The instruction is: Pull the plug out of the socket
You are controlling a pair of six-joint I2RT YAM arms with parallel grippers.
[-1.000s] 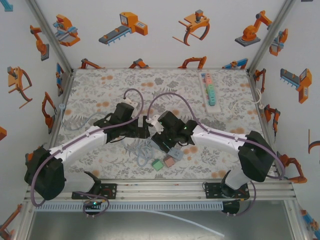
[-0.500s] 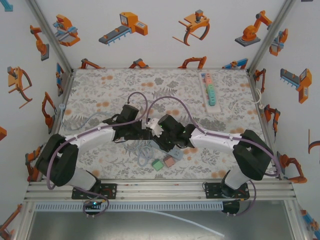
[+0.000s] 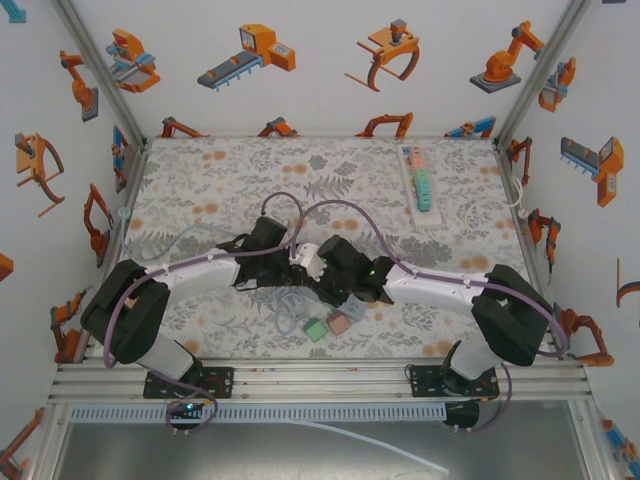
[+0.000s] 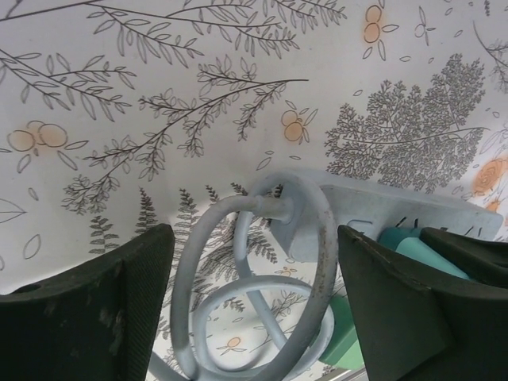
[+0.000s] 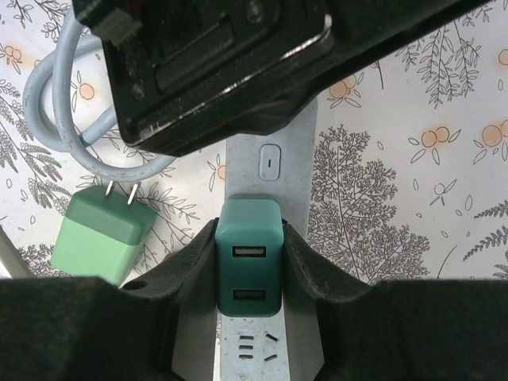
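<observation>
Right tool (image 5: pixel 249 238) is clamped on the teal plug (image 5: pixel 249 266), pads (image 5: pixel 194 262) pinching its two side faces, and that plug sits in the grey power strip (image 5: pixel 290 171) right under the wrist. The strip's long axis runs straight away from the tool, so I'd judge the pull goes back along the fingers, off the strip's face. Loose green plug (image 5: pixel 101 238) just beside, cable (image 4: pixel 324 262) coiled beyond. Farther on, the left tool (image 4: pixel 254 305) straddles the strip's cable end, jaws apart, gripping nothing I can see, and it's best placed to pin the strip. Open counter (image 5: pixel 444 79) all round
</observation>
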